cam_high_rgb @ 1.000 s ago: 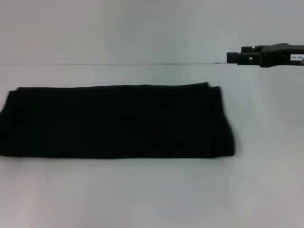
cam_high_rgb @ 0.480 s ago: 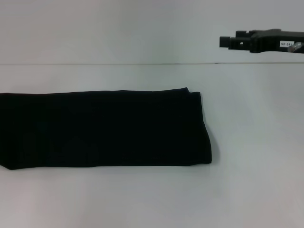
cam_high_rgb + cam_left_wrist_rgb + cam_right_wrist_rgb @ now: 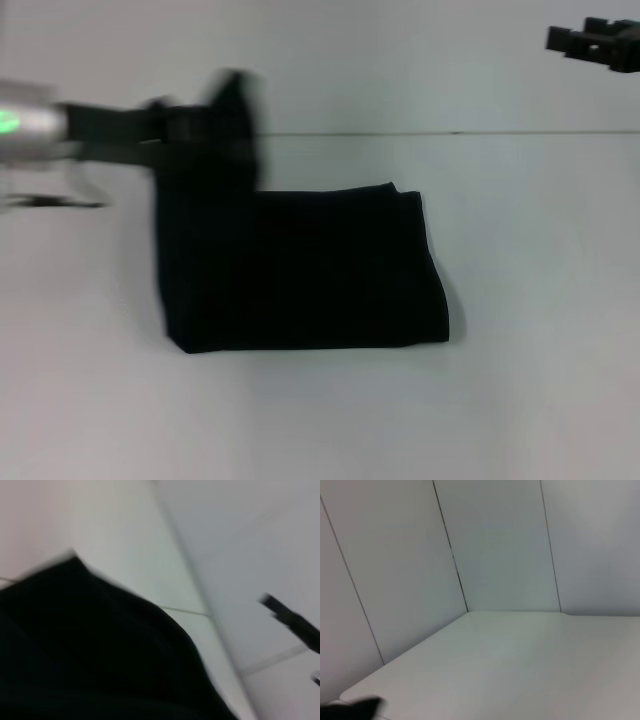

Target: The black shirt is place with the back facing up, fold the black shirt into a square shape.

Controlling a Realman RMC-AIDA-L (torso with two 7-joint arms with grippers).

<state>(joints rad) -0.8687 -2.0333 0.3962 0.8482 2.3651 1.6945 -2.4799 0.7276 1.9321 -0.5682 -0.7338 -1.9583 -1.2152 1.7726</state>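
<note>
The black shirt is a folded band on the white table. Its right part lies flat. Its left end is lifted off the table and hangs from my left gripper, which reaches in from the left, blurred, and looks shut on the cloth. The left wrist view is half filled by the black shirt hanging close under the camera. My right gripper is held high at the far right, well away from the shirt, and it shows far off as a dark bar in the left wrist view.
White walls stand behind the table, and a seam in the tabletop runs across the head view. The right wrist view shows bare tabletop, the wall corner and a dark scrap at its edge.
My left arm has come into view from the left and raised the shirt's left end, carrying it right, so the band now looks much shorter. The right gripper has risen and drawn back.
</note>
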